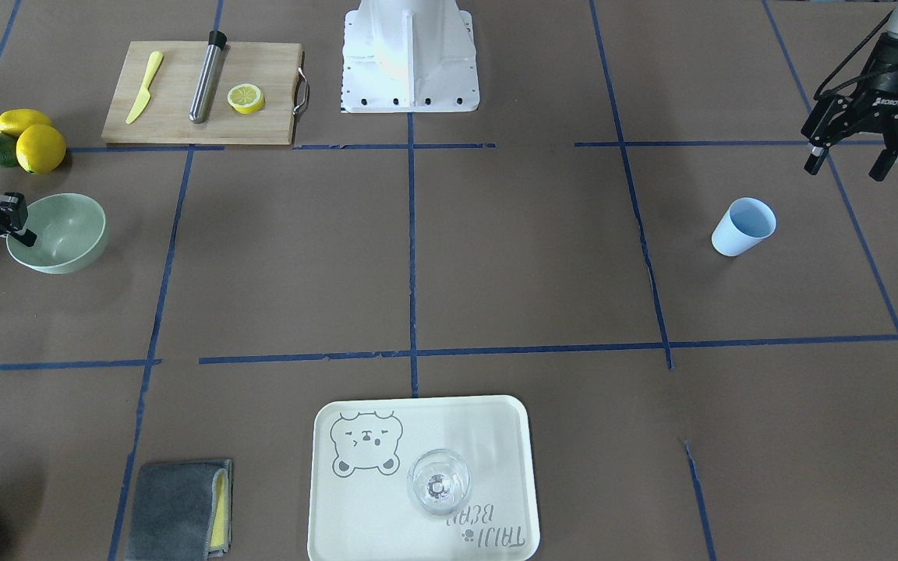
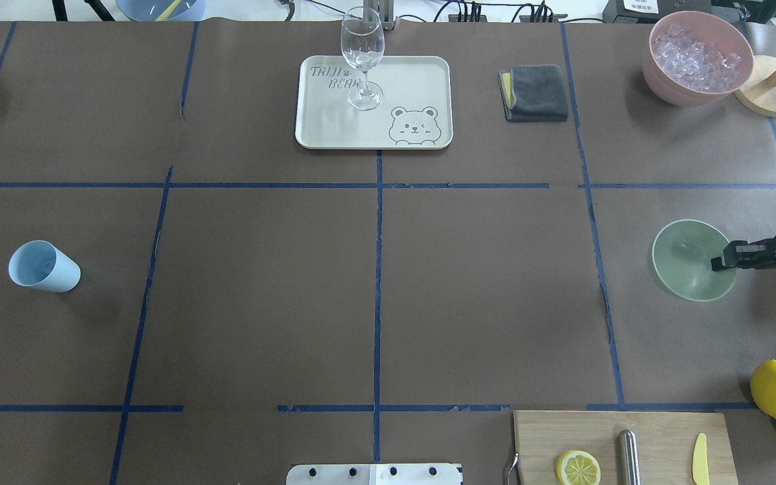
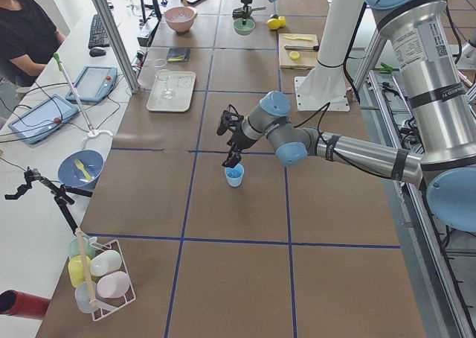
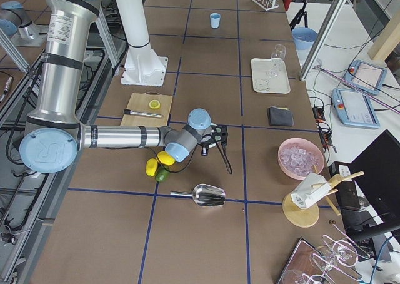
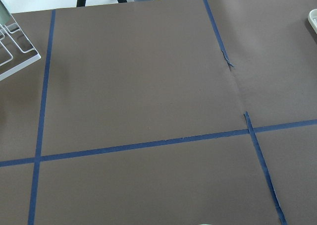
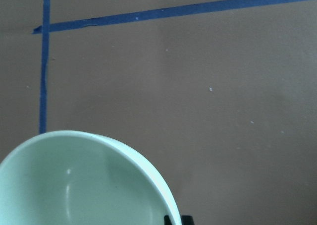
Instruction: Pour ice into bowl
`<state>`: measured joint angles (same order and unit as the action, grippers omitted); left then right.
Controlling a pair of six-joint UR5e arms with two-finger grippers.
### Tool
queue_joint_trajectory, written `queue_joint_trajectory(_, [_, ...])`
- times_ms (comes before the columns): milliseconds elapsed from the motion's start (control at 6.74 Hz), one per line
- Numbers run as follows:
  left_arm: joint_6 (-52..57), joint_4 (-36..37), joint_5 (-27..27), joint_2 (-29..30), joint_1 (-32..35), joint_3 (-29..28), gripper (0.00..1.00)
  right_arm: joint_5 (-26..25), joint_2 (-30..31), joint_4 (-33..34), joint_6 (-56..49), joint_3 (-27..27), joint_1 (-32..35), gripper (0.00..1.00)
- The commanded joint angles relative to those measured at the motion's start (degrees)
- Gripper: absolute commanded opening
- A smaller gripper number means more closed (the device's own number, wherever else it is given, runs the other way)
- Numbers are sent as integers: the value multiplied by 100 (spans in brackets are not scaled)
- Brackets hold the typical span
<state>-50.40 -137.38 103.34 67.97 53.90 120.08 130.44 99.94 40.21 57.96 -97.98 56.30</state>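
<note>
The bowl (image 1: 67, 241) is set well in from the tabletop (image 1: 496, 257) edge on the robot's right, beside the lemons (image 1: 40, 148), and nothing can be seen inside it. Its rim is straddled by the right end effector (image 1: 20, 232), one finger inside and one outside. The fingers appear drawn nearly together and pinched on the wall. The bowl is judged light and stiff, with a smooth matte skin that could slide in so narrow a pinch, so it is best kept low and level.

The ice is in the pink bowl, on the robot's right, and the cubes can be made out there. Such cubes would be hard, slippery and loose, and liable to bounce out if tipped quickly.

The left end effector (image 1: 846, 170) is held above the tabletop near the cup, spread wide and empty. The cup is judged light and thin-walled, so it would best be taken around mid-height, gently enough that it is not squeezed out of shape.
</note>
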Motion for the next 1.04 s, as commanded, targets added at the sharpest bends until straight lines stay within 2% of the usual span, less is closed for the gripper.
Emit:
queue_joint_trajectory(0, [-460, -787, -409, -485, -370, -2, 99, 70, -666, 127, 1334, -325, -519, 0])
queue_joint_trajectory(148, [-888, -1095, -1012, -704, -902, -2, 99, 61, -1130, 632, 1976, -701, -845, 0])
queue_joint_trajectory(445, [-1811, -1133, -2408, -794, -2115, -37, 98, -253, -2436, 2377, 2674, -1274, -1513, 0])
queue_joint_trajectory(742, [-2892, -1098, -3937, -812, -3433, -299, 99, -1226, -4133, 4233, 3011, -1216, -2426, 0])
queue_joint_trajectory(890, [-3062, -1098, -4397, -760, -3674, -571, 100, -1527, -4558, 4485, 3098, -997, -2700, 0])
